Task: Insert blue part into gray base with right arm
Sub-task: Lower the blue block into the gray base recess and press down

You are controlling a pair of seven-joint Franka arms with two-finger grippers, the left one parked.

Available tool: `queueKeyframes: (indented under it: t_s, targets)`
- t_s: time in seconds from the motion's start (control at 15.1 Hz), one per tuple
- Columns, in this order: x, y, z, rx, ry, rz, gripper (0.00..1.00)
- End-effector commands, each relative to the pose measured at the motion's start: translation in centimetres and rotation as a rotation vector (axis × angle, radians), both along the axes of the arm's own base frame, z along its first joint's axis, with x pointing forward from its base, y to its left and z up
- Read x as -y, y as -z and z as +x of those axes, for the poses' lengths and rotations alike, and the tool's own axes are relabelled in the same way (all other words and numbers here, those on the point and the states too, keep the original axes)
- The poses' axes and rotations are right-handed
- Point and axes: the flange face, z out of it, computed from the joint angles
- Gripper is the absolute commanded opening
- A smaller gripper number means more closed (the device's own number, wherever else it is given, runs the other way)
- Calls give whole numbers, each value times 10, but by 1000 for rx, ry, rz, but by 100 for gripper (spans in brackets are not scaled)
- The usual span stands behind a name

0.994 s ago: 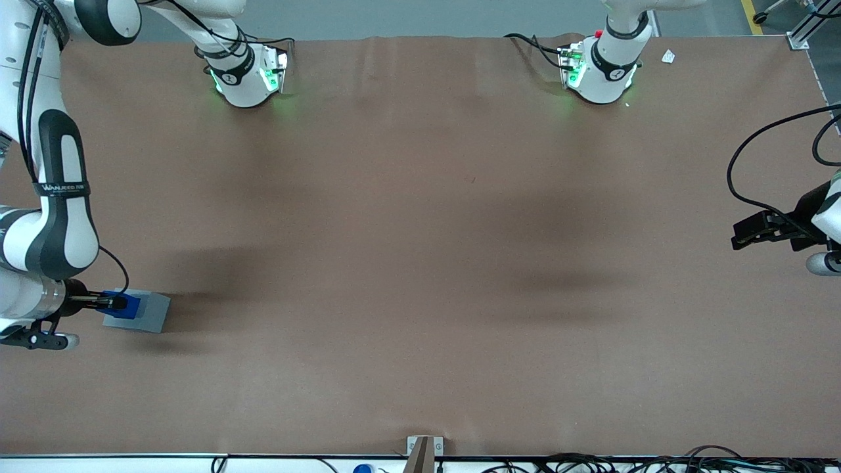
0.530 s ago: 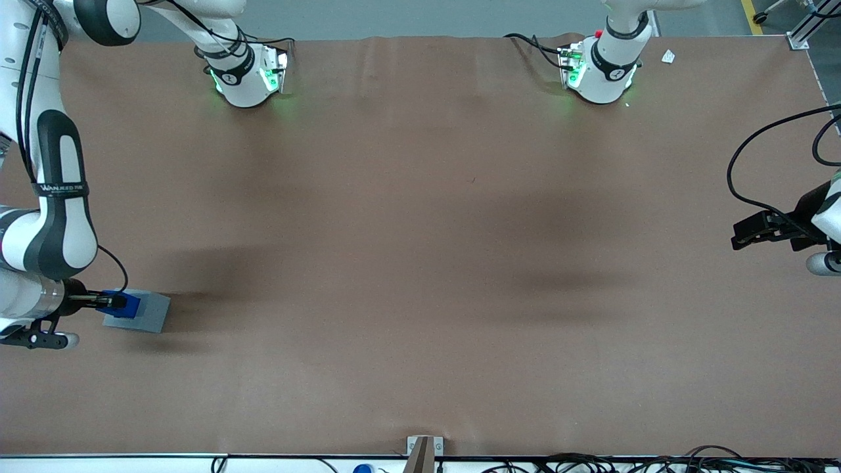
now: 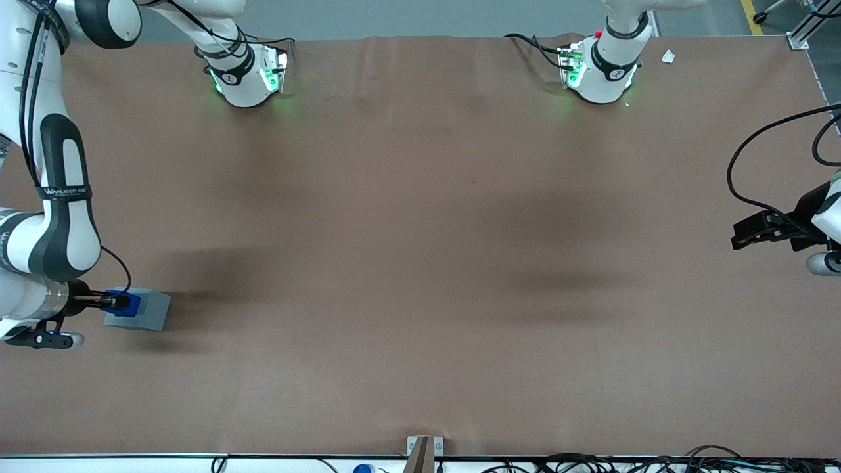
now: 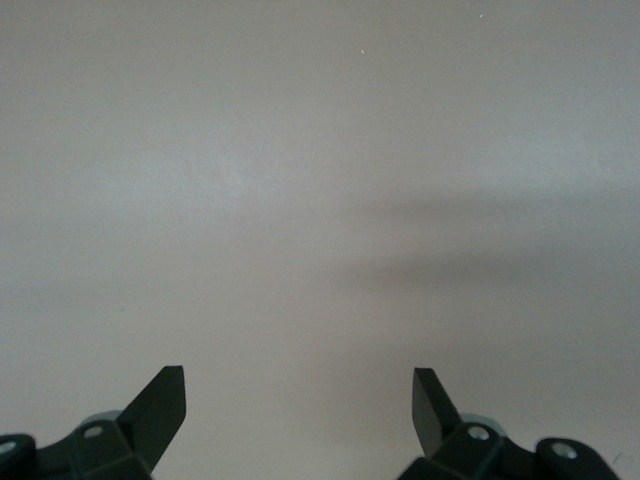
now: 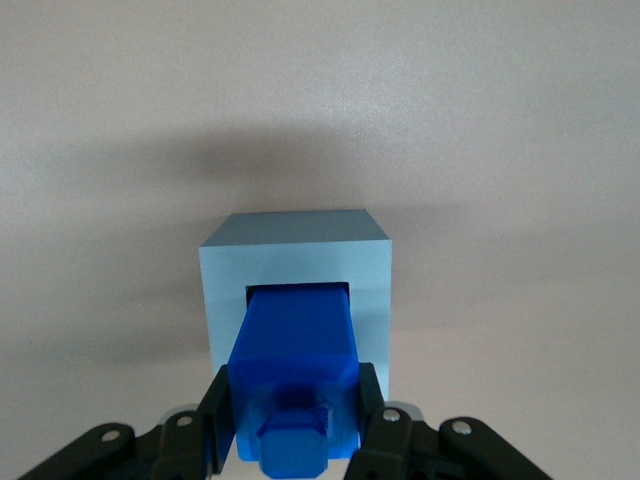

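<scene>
The gray base (image 3: 146, 311) lies on the brown table at the working arm's end, and its square recess faces up. The blue part (image 5: 294, 345) stands in that recess of the gray base (image 5: 290, 250), with its lower end inside the opening and its upper half sticking out. My right gripper (image 5: 294, 410) is shut on the blue part, one black finger pressed on each side. In the front view the blue part (image 3: 129, 303) shows on top of the base, with the right gripper (image 3: 122, 302) reaching in from the table's edge.
Two white arm bases with green lights (image 3: 246, 75) (image 3: 601, 69) stand along the table edge farthest from the front camera. The brown table cover (image 3: 420, 263) stretches bare toward the parked arm's end. A small metal bracket (image 3: 424, 450) sits at the nearest edge.
The right arm has not moved, and the blue part sits the same on the gray base. The gripper stays shut on it.
</scene>
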Motion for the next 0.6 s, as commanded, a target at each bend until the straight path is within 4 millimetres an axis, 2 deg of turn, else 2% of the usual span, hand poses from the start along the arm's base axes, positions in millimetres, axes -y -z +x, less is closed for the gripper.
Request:
queueKeyframes:
  t_s: [0.0, 0.33, 0.53]
  targets:
    - [3, 12, 1, -13, -7, 25, 100]
    - [-2, 3, 3, -4, -22, 19, 100]
    - [-12, -27, 2, -4, -35, 17, 100]
